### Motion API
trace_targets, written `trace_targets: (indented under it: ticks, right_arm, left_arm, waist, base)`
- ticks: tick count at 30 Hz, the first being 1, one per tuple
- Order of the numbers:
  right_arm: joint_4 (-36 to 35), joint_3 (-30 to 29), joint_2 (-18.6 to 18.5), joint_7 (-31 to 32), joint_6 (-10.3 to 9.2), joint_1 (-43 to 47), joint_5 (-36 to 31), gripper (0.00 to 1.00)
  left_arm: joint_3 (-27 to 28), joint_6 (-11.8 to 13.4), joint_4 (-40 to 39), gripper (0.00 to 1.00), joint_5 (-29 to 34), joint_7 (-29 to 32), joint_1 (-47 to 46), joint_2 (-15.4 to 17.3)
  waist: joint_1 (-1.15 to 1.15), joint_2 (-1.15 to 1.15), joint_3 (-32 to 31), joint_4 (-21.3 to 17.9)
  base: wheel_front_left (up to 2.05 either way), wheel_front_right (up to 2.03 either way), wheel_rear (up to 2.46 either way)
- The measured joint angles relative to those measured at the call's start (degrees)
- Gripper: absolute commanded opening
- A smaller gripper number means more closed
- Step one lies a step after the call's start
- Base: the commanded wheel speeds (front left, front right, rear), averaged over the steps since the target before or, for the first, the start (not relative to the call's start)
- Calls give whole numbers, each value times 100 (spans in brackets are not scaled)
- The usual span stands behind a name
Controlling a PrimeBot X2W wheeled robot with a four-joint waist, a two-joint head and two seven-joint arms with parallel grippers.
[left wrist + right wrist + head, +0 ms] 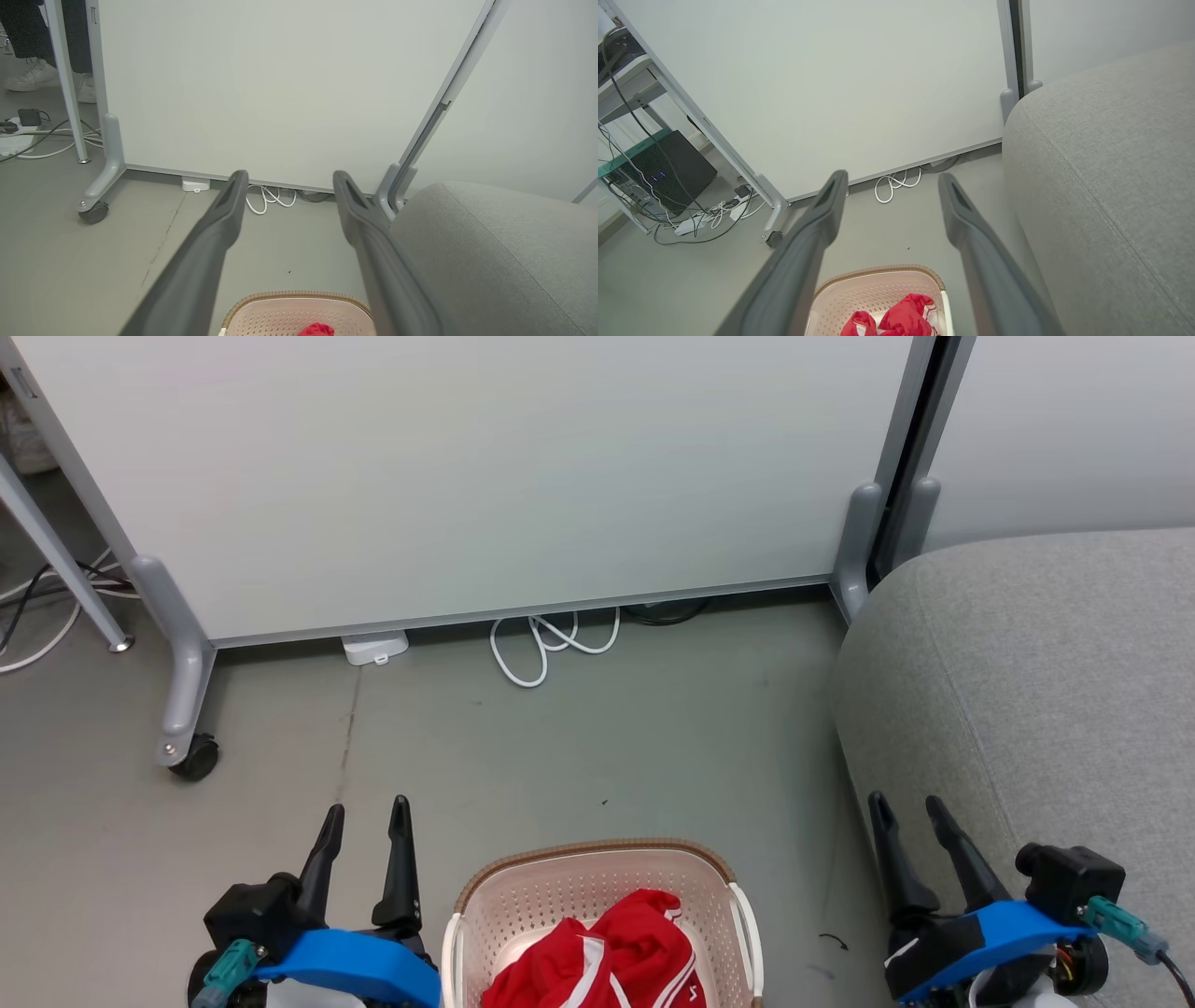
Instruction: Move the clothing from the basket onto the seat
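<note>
Grey floor [607, 747] between basket [597, 851] rim and seat [1027, 663] edge; left fingers [401, 868], right fingers [894, 859] spread, empty.

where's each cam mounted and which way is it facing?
Head view: on the head, facing forward and down at basket and seat; left gripper lower left, right gripper lower right, both open.
Left wrist view: on the left arm, looking along its own fingers toward the white partition.
Right wrist view: on the right arm, along its own fingers, same partition, seat at right.
Shared: all three catch the basket and clothing.
</note>
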Motion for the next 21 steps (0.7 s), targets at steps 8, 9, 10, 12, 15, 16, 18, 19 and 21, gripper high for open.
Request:
trace_targets:
  ticks: [8, 9, 10, 12, 15, 16, 18, 19, 21]
  right_arm:
    - [54, -5, -7, -24, 0, -1, -436, 100]
    - [54, -7, -8, -27, 0, -1, -487, 100]
    - [54, -5, -8, -33, 0, -1, -538, 100]
    - [53, -5, -9, -55, 0, -1, -655, 100]
    - [53, -4, -11, -77, 0, -1, -764, 100]
    - [53, -3, -11, -91, 0, -1, -799, 100]
    - [53, -3, -12, -103, 1, -1, -872, 100]
    - [53, -4, -13, -113, 1, -1, -911, 100]
    - [53, -4, -14, -146, 1, -2, -981, 100]
  left_arm:
    - [-78, 22, 25, 100, 393, -100, 1, 13]
    - [-86, 25, 29, 100, 432, -107, 1, 14]
    - [-92, 26, 36, 100, 477, -114, 1, 14]
    - [-105, 29, 54, 100, 549, -148, 1, 14]
    - [-102, 51, 77, 100, 615, -180, 2, 12]
    - [-100, 60, 81, 100, 644, -194, 2, 11]
    - [-76, 78, 97, 100, 650, -208, 4, 3]
    - [-64, 80, 101, 100, 655, -220, 4, 2]
    - [-24, 85, 124, 100, 653, -249, 5, -11]
  waist:
    - [0, 0, -27, 3]
    - [0, 0, -29, 4]
    - [0, 0, -31, 4]
    - [0, 0, -34, 6]
    - [0, 0, -40, 8]
    - [0, 0, -42, 8]
    - [0, 0, -45, 9]
    - [0, 0, -45, 8]
    - [0, 0, -45, 8]
  base:
    - [0, 0, 0]
    - [0, 0, 0]
    - [0, 0, 0]
    - [0, 0, 0]
    - [0, 0, 0]
    - [0, 0, 0]
    - [0, 0, 0]
    - [0, 0, 0]
    - [0, 0, 0]
